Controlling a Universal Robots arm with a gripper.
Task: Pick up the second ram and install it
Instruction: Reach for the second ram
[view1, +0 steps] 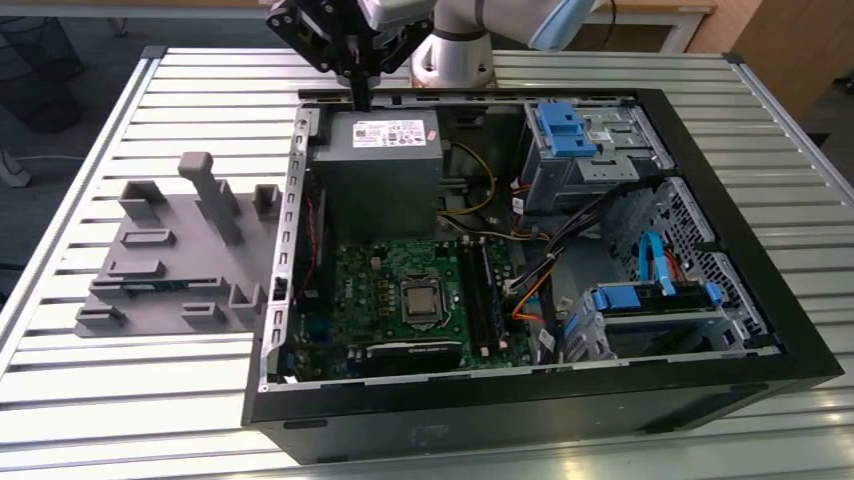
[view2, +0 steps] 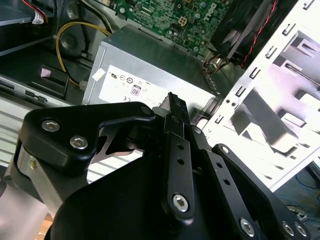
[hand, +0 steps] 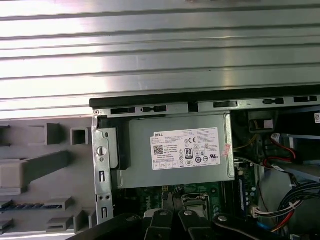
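The second ram (view1: 144, 286) lies in the grey tray (view1: 160, 255) by the worktop's (view1: 200, 90) edge on the exterior view's left, and we find the tool (view1: 360, 104) closed, empty, above the power supply (view1: 380, 170).

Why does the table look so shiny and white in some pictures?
In the first wrist view, light glares off the ribbed metal table; in the second wrist view, the case frame is washed out white; in the exterior view, the light is uneven.

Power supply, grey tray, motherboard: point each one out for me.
Power supply (view1: 380, 185): exterior view, on its plain grey side below the label.
Tray (view1: 194, 262): exterior view, on its flat base between the raised holders.
Motherboard (view1: 367, 290): exterior view, on the green board.
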